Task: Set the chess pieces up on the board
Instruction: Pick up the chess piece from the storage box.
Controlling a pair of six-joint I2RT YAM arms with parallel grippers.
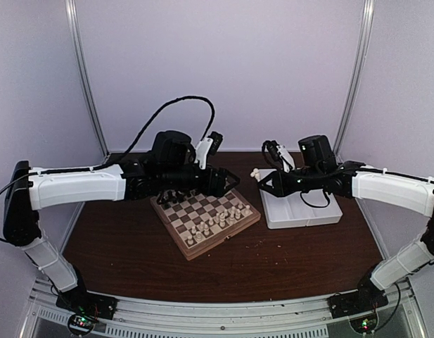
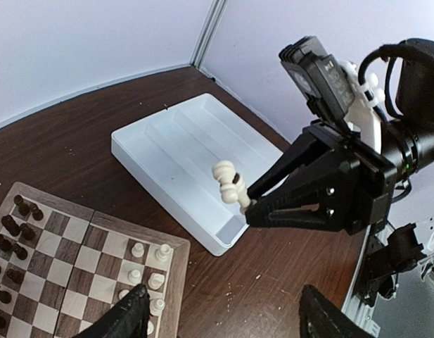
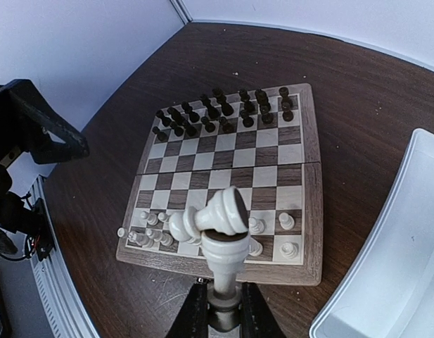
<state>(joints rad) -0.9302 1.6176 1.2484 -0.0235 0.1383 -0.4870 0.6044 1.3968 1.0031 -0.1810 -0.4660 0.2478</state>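
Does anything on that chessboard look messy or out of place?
Yes. The cream pieces are bunched unevenly along one edge of the board, crowded toward one corner, unlike the dark pieces in their two rows. One stray cream piece seems to sit out on its rim.

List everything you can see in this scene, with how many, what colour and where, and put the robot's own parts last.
table: one, dark brown, under everything.
board: one, light and dark brown checks, mid-table.
tray: one, white, on the table right of the board.
dark pieces: two rows, brown-black, on the board's side away from the tray.
cream pieces: several, exact count unclear, cream-white, on the board's side nearest the tray.
held cream pieces: two, cream-white, one gripped and the other stuck to its base, in the air by the tray.
left gripper: one, black, open, near the board's tray-side edge.
right gripper: one, black, shut on one of the held cream pieces.
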